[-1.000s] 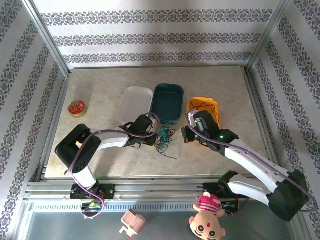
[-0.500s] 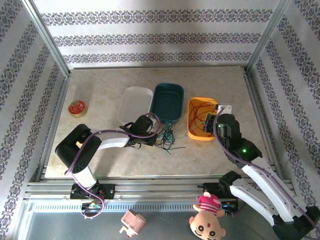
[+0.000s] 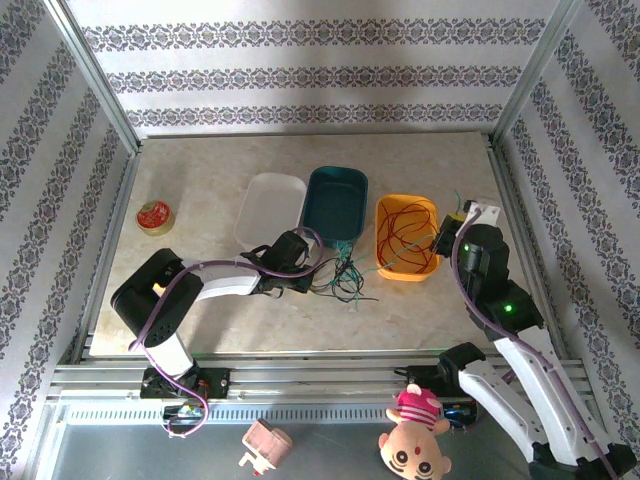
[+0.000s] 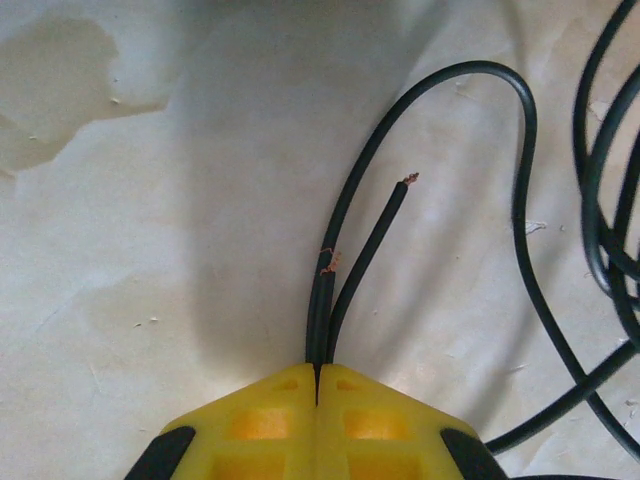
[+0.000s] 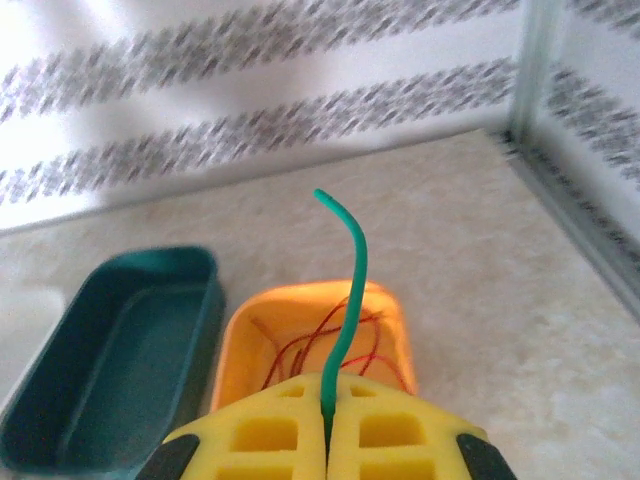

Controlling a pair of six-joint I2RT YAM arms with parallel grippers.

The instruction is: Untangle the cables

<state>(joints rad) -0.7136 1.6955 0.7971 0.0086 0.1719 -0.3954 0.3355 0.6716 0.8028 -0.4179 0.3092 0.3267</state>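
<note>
STEP (judged): green strand separation | my left jaws closed on black cable (image 4: 373,250), pinning tangle (image 3: 345,280) at 6 o'clock of teal tray (image 3: 336,172) | my right jaws closed on green cable (image 5: 350,300) — at 3 o'clock of orange tray (image 3: 380,240), red cable (image 3: 400,235) inside | NEXT: draw green clear of tangle.

A green cable (image 5: 350,300), a black cable (image 4: 376,243), a red cable (image 3: 400,226), an orange tray (image 3: 405,277) and a teal tray (image 3: 335,200) are seen.

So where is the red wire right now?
The red wire lies coiled inside the orange tray, right of the teal tray in the top view.
</note>
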